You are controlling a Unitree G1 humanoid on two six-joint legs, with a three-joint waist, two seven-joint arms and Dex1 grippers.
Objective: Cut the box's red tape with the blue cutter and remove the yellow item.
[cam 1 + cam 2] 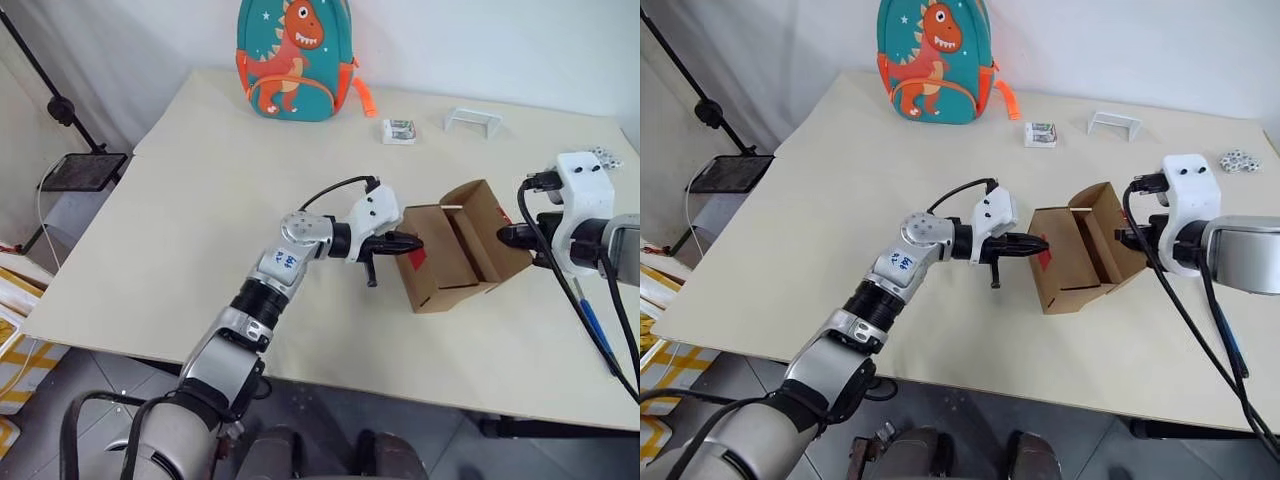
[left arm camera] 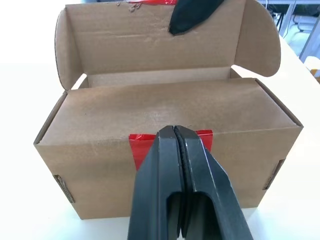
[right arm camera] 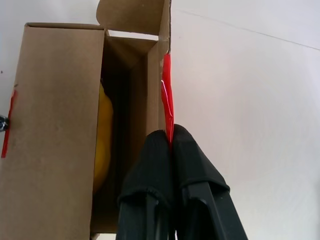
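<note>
The brown box (image 1: 440, 275) stands on the table with its lid flap (image 2: 150, 35) swung open. My right gripper (image 3: 170, 132) is shut on the edge of that flap, where a strip of red tape (image 3: 166, 90) runs. Inside the open box the yellow item (image 3: 102, 145) shows partly, against one wall. My left gripper (image 2: 175, 131) is shut and empty, its tips against the front wall at another patch of the red tape (image 2: 140, 145). The blue cutter (image 1: 593, 322) lies on the table under my right arm.
A teal dinosaur backpack (image 1: 293, 55) stands at the table's far edge. A small white packet (image 1: 398, 131), a white bracket (image 1: 473, 120) and several small pieces (image 1: 605, 155) lie at the back right. A black stand (image 1: 75, 170) is off the table's left side.
</note>
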